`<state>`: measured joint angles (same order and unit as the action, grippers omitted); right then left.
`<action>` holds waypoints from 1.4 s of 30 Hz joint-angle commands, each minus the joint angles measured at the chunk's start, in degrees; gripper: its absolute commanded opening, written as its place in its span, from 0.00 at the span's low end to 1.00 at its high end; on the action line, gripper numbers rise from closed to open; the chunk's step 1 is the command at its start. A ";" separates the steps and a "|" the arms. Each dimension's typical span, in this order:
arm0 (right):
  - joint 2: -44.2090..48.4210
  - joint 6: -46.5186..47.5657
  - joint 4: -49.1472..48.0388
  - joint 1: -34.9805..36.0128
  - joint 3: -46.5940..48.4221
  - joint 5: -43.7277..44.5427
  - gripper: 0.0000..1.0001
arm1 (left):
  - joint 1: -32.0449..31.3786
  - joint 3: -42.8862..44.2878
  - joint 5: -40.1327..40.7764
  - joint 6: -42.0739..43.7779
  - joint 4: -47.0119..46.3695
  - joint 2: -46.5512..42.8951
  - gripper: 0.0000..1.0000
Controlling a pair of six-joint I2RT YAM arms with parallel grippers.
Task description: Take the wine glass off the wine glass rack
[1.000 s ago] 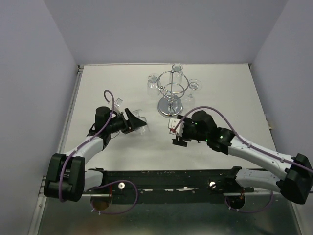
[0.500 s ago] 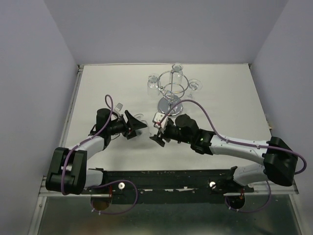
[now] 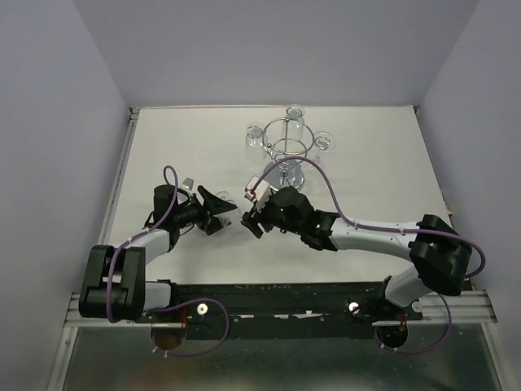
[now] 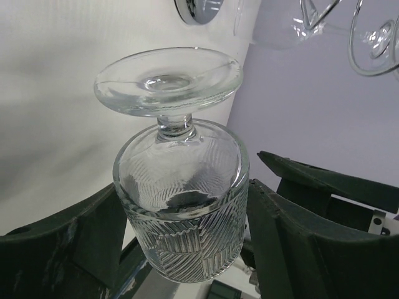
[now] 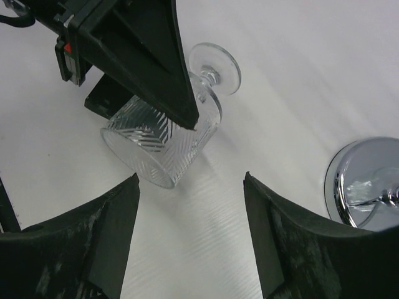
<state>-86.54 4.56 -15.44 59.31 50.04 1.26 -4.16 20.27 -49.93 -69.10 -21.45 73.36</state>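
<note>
A clear wine glass [image 4: 181, 205] with a ribbed bowl, short stem and round foot lies tilted between my left gripper's fingers [image 4: 299, 243], foot pointing away. My left gripper [image 3: 218, 208] is shut on its bowl, off the rack and left of it. In the right wrist view the wine glass [image 5: 162, 143] hangs just above the table under a left finger [image 5: 143, 50]. My right gripper [image 5: 190, 230] stands open and empty, just right of the glass's rim; from above it [image 3: 251, 218] faces the left gripper. The chrome wine glass rack [image 3: 286, 138] stands behind.
Three more glasses hang on the rack [image 3: 255, 134], [image 3: 295, 114], [image 3: 324, 142]. Its mirrored base [image 5: 365, 187] sits close behind my right gripper. The right arm [image 3: 366, 236] stretches across the table's middle. Walls close the table at back and sides.
My right arm has swung left across the table until its gripper faces the held glass, its jaws narrowing slightly. The left gripper has stayed in about the same place with the glass.
</note>
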 commanded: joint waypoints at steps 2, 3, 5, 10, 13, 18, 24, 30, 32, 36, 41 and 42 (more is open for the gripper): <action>-2.84 2.29 -3.62 0.90 0.76 3.22 0.75 | 3.64 0.82 -1.30 -6.39 -5.52 3.80 0.31; -3.36 2.56 -4.15 0.98 0.93 3.57 0.74 | 3.64 1.17 -1.92 -7.27 -6.14 4.41 0.31; -5.03 2.82 -5.29 0.98 2.07 4.01 0.73 | 3.64 1.79 -2.10 -8.41 -5.88 5.12 0.31; -9.25 1.77 -6.18 0.90 6.55 5.25 0.70 | 3.64 1.70 -1.92 -8.77 -4.39 4.86 0.28; -11.89 0.90 -5.65 0.90 8.93 6.74 0.68 | 3.64 1.79 -1.31 -10.09 -1.85 4.25 0.26; -15.14 -1.21 -4.60 0.90 11.48 7.01 0.66 | 3.64 2.05 -0.96 -12.63 -0.26 4.42 0.26; -17.78 -0.87 -4.51 1.07 13.76 6.83 0.61 | 3.64 2.75 -1.48 -16.24 0.00 5.56 0.24; -19.45 1.24 -4.33 1.16 15.09 7.53 0.47 | 3.64 2.93 -1.13 -16.59 3.08 5.30 0.20; -19.28 1.68 -4.16 1.16 15.00 7.62 0.39 | 3.64 2.76 -1.13 -16.68 4.13 5.21 0.33; -18.40 2.12 -5.30 1.07 13.33 6.48 0.24 | 3.72 2.49 -0.96 -16.77 8.52 4.60 0.90; -18.49 1.77 -6.00 1.16 13.24 5.95 0.09 | 6.18 1.79 -0.08 -14.49 14.24 3.54 0.99; -18.75 1.68 -6.00 1.07 13.67 6.04 0.07 | 6.36 1.88 -0.25 -14.57 13.64 3.45 0.99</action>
<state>-104.92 7.38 -17.39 60.29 62.89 6.92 0.75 22.06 -49.32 -84.42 -12.43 78.35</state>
